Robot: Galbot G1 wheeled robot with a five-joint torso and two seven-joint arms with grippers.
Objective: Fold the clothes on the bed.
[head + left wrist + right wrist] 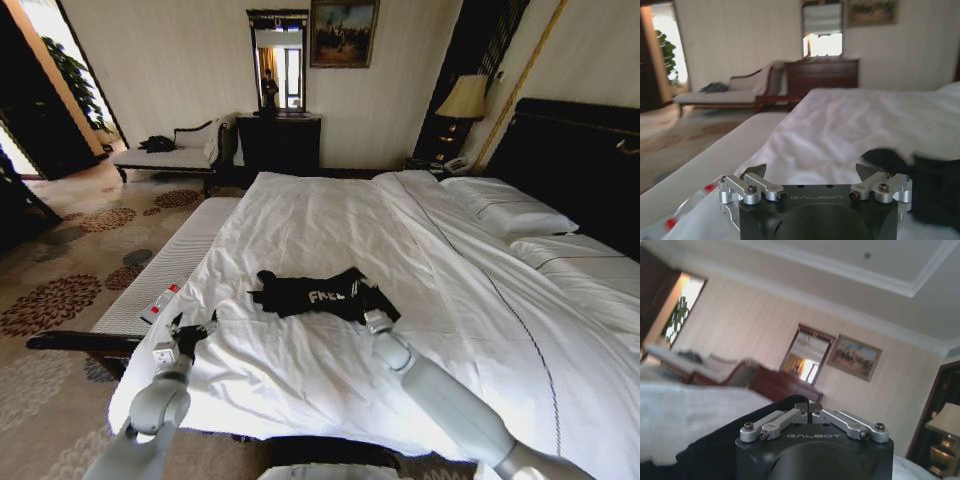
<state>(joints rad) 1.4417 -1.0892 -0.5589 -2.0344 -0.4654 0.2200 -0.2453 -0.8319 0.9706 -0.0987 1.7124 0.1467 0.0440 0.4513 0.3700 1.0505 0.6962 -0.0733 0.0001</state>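
Note:
The clothes, a black T-shirt (305,294) with white lettering, lie bunched in a strip on the white bed (330,225). My right gripper (368,303) is at the shirt's right end. In the right wrist view its fingers (808,409) are drawn together, with black fabric (715,450) rising up to them. My left gripper (192,330) hovers over the bed's left edge, about a hand's width left of the shirt. It stands wide open (811,172) with nothing between its fingers. The shirt's dark edge (922,182) shows off to one side of it.
A white-cushioned bench (175,262) runs along the bed's left side with a small red-and-white object (160,303) on it. Pillows (510,212) and a dark headboard (575,150) are at the right. A chaise (170,155), dresser (278,142) and lamp (465,98) stand by the far wall.

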